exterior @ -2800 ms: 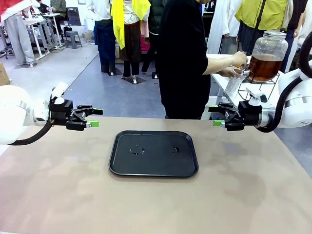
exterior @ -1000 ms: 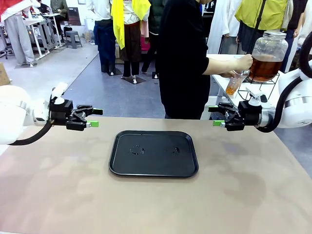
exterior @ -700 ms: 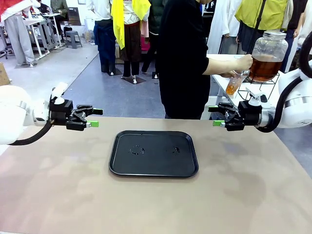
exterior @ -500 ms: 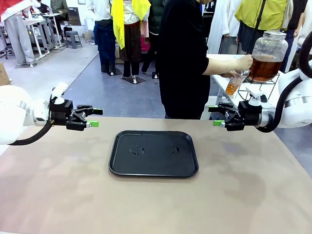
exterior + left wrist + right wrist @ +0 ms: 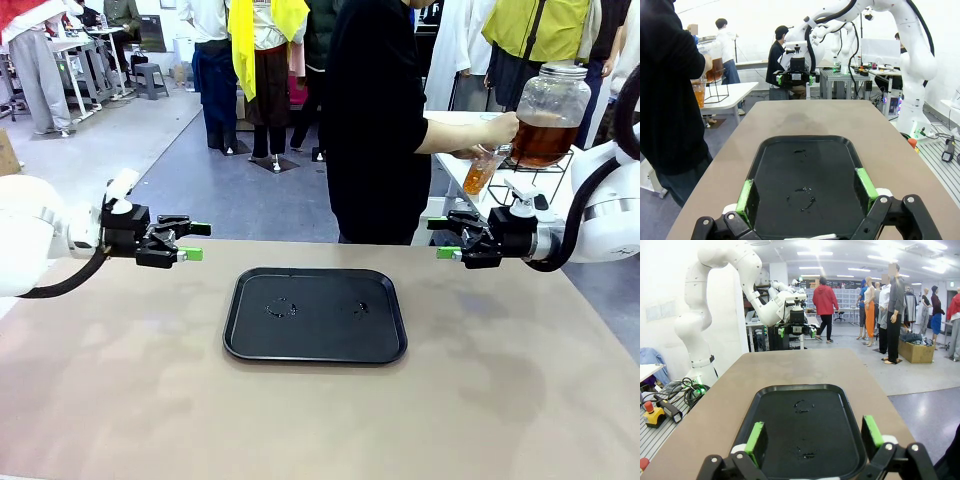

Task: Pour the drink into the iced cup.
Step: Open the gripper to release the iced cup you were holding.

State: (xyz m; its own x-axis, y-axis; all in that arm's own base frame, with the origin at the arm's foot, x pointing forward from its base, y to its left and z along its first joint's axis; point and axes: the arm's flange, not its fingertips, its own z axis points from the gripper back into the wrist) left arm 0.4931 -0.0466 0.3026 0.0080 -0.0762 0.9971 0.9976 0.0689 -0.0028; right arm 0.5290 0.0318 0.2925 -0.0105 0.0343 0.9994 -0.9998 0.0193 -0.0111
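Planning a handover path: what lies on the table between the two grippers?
Between the left gripper and the right gripper, both open, lies a black tray holding only a few drops; the front view shows it.

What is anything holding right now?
Both grippers, left and right, are open and empty. The person's hand grips the cup near its rim.

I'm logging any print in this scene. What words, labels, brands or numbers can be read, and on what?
None can be read.
Tray: bare black, no print.
Glass jar: no label that shows.
Cup in the person's hand: no print that shows.
Shelves far off in the right wrist view: too small to tell.
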